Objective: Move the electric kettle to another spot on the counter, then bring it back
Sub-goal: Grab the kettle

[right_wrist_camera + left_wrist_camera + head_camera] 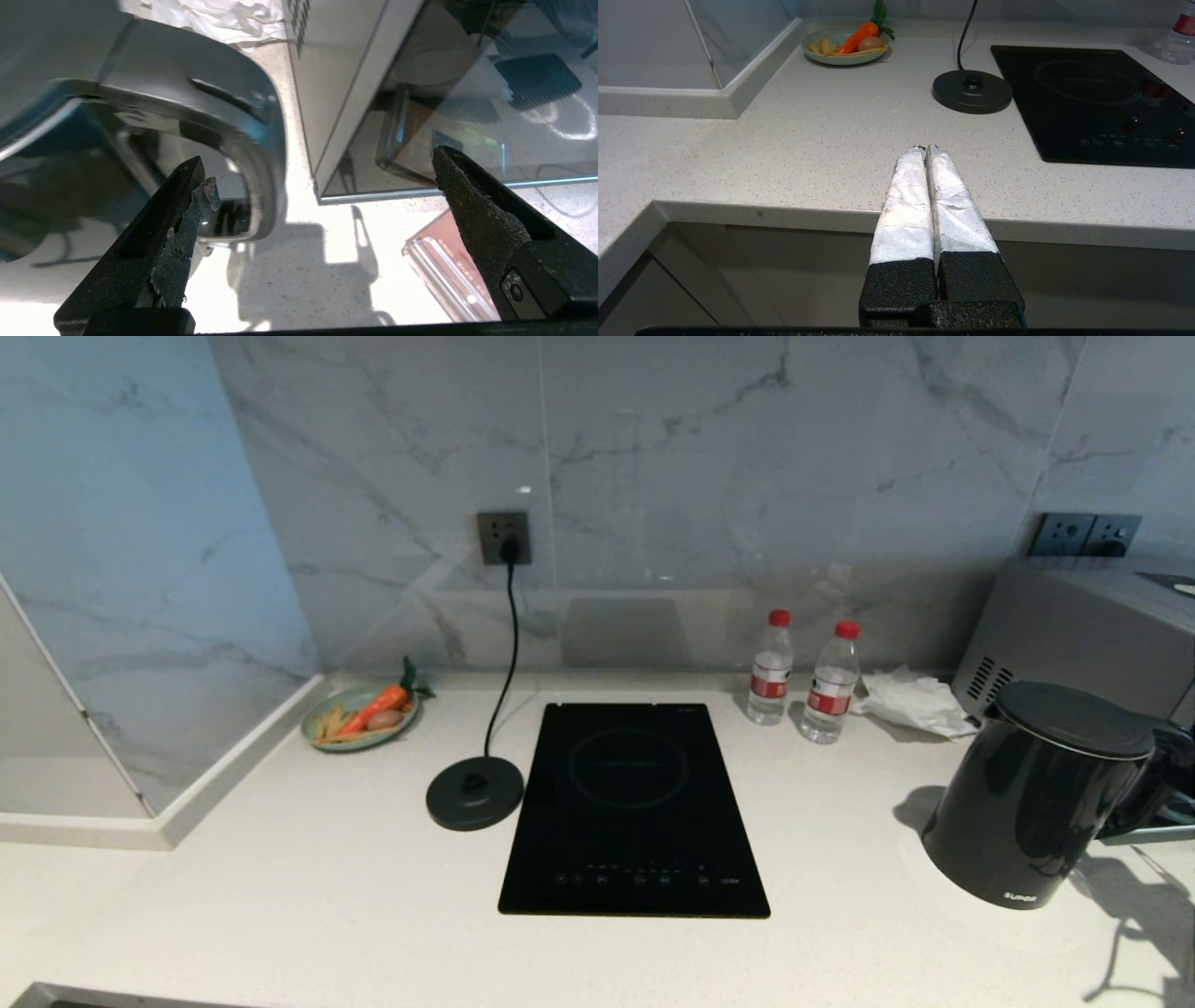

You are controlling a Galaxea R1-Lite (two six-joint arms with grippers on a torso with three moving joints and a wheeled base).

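Left hand (926, 149) parked off the desk's (280, 896) front edge, fingers pressed together, empty. Right hand (317, 186) gapes wide beside the electric kettle's (1036, 793) handle at the desk's right edge, gripping nothing. Risk: closing off-centre could clip the handle and shove the kettle into the grey appliance (1074, 625) behind.

Microwave (1074, 625) just behind kettle (1036, 793)

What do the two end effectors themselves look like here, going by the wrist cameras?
The left end effector has two long tapering fingers wrapped in crinkled white tape over rough black bases. The right end effector has bare, pointed black fingers with a grainy texture; one carries a torn, frayed grey pad remnant. No cables or markings are visible on either end effector.
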